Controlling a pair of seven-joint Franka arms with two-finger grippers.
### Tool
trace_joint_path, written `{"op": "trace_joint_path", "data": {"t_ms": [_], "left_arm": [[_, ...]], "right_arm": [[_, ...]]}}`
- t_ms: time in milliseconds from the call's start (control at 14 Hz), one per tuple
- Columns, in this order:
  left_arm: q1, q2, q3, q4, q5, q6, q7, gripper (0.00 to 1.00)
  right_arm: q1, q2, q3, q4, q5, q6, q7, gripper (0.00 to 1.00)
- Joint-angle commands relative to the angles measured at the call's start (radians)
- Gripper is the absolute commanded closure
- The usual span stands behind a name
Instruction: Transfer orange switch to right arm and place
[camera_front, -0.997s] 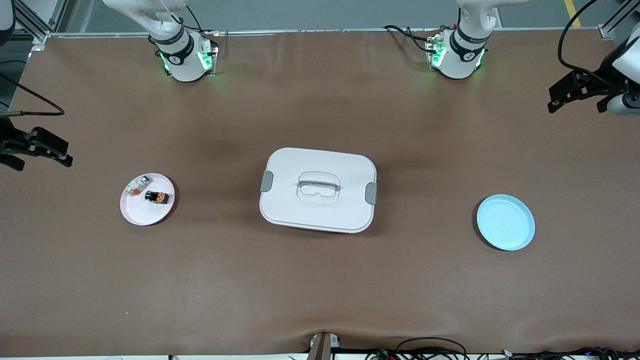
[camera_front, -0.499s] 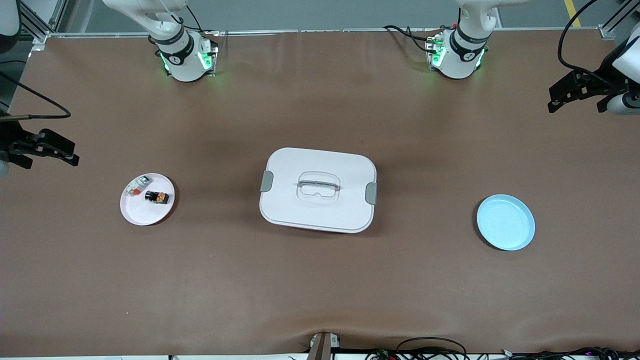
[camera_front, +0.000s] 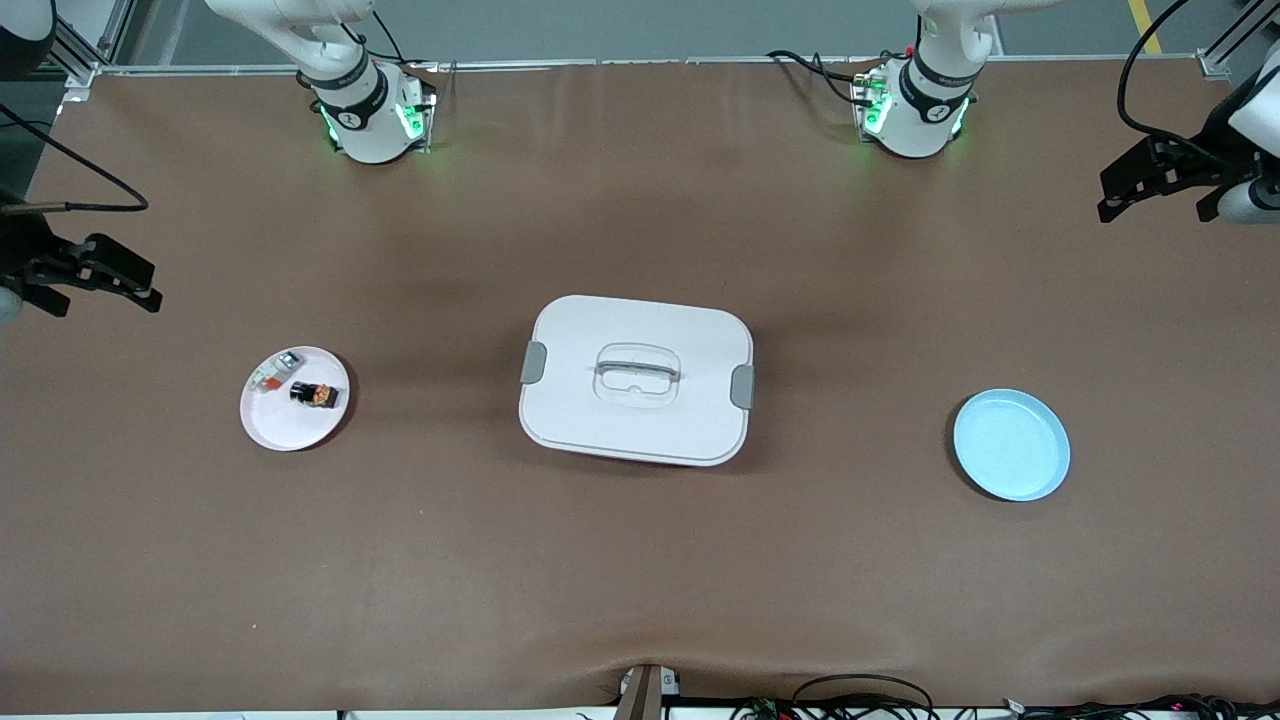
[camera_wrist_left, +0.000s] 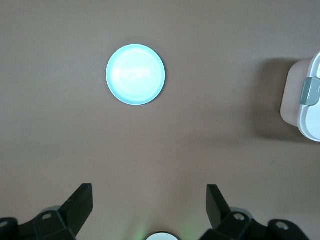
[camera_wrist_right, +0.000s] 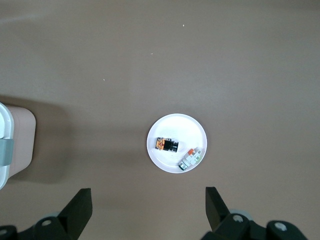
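Note:
The orange switch, a tiny black block with an orange middle, lies on a small white plate toward the right arm's end of the table. It also shows in the right wrist view on the plate. My right gripper hangs open and empty above the table's edge near that plate; its wrist view shows nothing between the jaws. My left gripper hangs open and empty over the left arm's end of the table, also seen in its wrist view.
A white-and-grey part with a red-orange end lies on the same plate beside the switch. A white lidded box stands mid-table. A light blue plate lies toward the left arm's end.
My right gripper has drifted a little inward over the table and toward the robots' bases. My left gripper has stayed in place. Nothing on the table has moved.

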Motion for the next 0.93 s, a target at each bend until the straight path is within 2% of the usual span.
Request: {"op": "trace_joint_path", "data": {"t_ms": [0,855], "left_arm": [[0.005,-0.034,-0.005,-0.019,-0.015,-0.010,0.018,0.00],[0.002,-0.043,-0.005,-0.018,-0.015,-0.018,0.041,0.00]], "right_arm": [[-0.015,-0.043,0.001,-0.054,0.009,0.015,0.013,0.00],[-0.025,-0.046,0.003,-0.048,0.007,-0.003,0.011,0.00]]}}
